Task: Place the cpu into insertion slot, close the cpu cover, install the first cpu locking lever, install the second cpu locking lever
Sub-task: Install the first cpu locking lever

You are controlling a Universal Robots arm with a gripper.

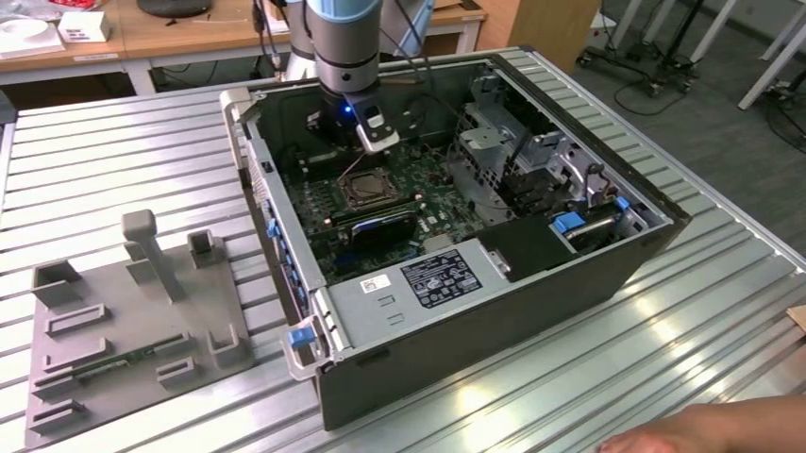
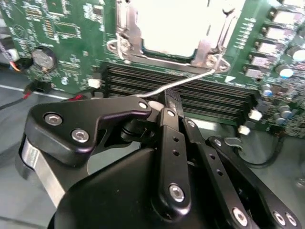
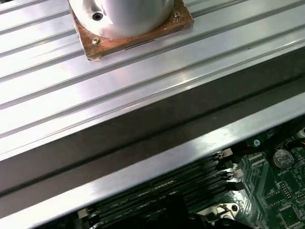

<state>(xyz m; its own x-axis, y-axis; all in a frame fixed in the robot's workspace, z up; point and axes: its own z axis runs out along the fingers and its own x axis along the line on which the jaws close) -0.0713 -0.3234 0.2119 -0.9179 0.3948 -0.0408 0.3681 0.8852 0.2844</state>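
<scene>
In the exterior view the gripper (image 1: 373,142) hangs inside the open computer case (image 1: 504,311), close over the insertion slot (image 1: 368,190) on the green motherboard (image 1: 435,193). In the second wrist view the cpu cover (image 2: 125,33) lies flat on the slot, and a thin wire lever (image 2: 186,81) runs from its corner toward the gripper's tip. The gripper's fingers are together. In the first wrist view black memory slots (image 3: 181,186) lie beside the case wall.
</scene>
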